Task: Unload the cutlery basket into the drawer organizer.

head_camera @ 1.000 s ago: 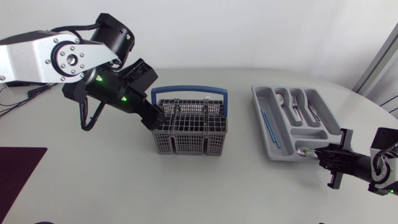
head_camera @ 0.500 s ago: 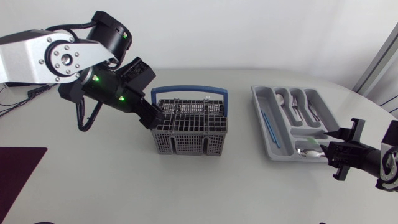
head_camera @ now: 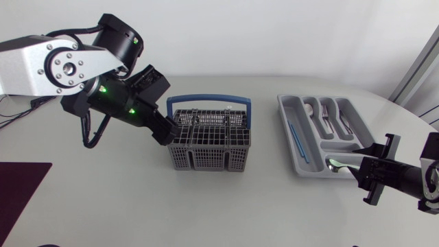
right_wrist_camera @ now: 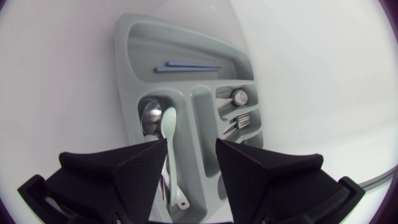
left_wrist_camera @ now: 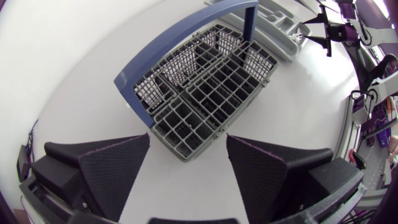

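The grey cutlery basket [head_camera: 209,140] with a blue handle stands mid-table; in the left wrist view no cutlery shows in the basket [left_wrist_camera: 205,93]. My left gripper [head_camera: 168,130] hovers open at its left end, with the fingers [left_wrist_camera: 118,168] wide apart. The grey drawer organizer [head_camera: 291,147] lies to the right. It holds blue sticks [right_wrist_camera: 186,66], forks [right_wrist_camera: 242,121] and spoons. A pale spoon [right_wrist_camera: 171,149] lies in the organizer's nearest compartment, beside a metal spoon [right_wrist_camera: 151,115]. My right gripper [head_camera: 363,175] stands open just off that end, above the pale spoon's handle, not touching it [right_wrist_camera: 193,162].
A dark mat [head_camera: 17,189] lies at the table's front left corner. The table's rounded edge runs close behind my right arm [head_camera: 411,182]. Bare tabletop lies between the basket and the organizer [right_wrist_camera: 124,74].
My right gripper has opened and let the spoon drop into the organizer's near compartment, then drawn back a little. The left gripper has shifted slightly left at the basket.
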Controlling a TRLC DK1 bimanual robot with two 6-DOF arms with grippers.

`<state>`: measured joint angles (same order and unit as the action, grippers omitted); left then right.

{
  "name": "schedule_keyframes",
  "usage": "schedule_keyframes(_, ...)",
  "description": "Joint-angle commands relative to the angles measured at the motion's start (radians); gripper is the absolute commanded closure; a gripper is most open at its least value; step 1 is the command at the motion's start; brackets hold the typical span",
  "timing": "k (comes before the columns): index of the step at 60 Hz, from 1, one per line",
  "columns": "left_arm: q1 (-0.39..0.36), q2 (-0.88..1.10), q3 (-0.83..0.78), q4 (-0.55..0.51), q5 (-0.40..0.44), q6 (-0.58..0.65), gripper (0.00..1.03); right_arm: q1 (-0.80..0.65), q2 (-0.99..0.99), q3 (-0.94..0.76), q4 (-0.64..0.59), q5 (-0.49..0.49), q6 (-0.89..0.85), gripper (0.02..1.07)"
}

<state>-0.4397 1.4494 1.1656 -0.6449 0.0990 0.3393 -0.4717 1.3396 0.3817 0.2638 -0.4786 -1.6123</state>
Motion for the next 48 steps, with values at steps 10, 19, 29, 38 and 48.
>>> schedule_keyframes(10, 0.010, -0.027, -0.066, 0.004, -0.004, -0.020, 0.05, 0.143, -0.148, 0.057, -0.173, -0.038, 0.324, 0.43)
schedule_keyframes(19, 0.013, -0.057, -0.090, 0.005, -0.004, -0.020, 0.05, 0.288, -0.197, 0.045, -0.192, -0.037, 0.508, 0.43)
schedule_keyframes(29, 0.022, -0.095, -0.132, 0.013, -0.004, -0.019, 0.05, 0.464, -0.241, 0.048, -0.192, -0.011, 0.678, 0.43)
schedule_keyframes(38, 0.032, -0.124, -0.162, 0.027, -0.002, -0.017, 0.05, 0.676, -0.238, 0.074, -0.176, 0.072, 0.824, 0.43)
schedule_keyframes(48, 0.035, -0.162, -0.185, 0.028, -0.004, -0.017, 0.05, 0.849, -0.126, 0.120, -0.067, 0.183, 0.939, 0.43)
